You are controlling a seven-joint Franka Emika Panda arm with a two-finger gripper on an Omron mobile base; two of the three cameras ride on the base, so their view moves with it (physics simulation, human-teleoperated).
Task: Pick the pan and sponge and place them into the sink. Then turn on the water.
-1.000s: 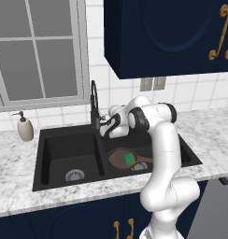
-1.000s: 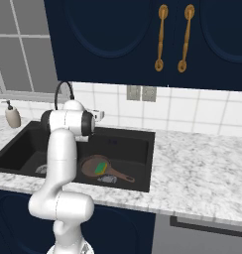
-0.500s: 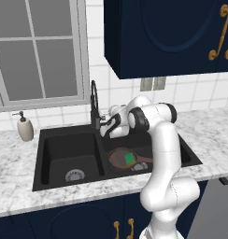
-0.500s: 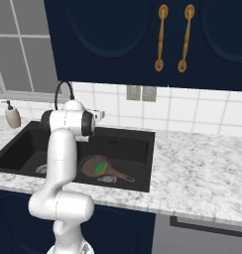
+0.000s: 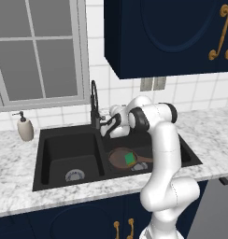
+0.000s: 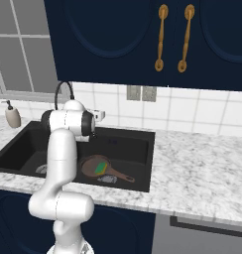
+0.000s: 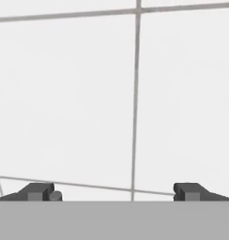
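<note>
The reddish-brown pan [image 5: 119, 158] lies in the right basin of the black sink [image 5: 69, 136], with its thin handle pointing right. The green sponge [image 5: 130, 158] rests on top of the pan. The right base view shows the same pan [image 6: 92, 163], sponge [image 6: 100, 169] and sink [image 6: 143, 136]. My gripper [image 5: 103, 125] hovers above the divider, right beside the base of the black gooseneck faucet [image 5: 93, 103]. In the hand view the gripper [image 7: 115, 193] is open, its fingertips [image 7: 41, 192] wide apart and empty, facing the white tiled wall. The water is out of view.
A cream soap dispenser [image 5: 25, 128] stands on the marble counter [image 5: 214, 135] left of the sink. Dark blue wall cabinets [image 5: 167, 37] hang above the arm. A window [image 5: 36, 51] is behind the left basin, and a wall outlet [image 5: 152, 84] is on the tiles.
</note>
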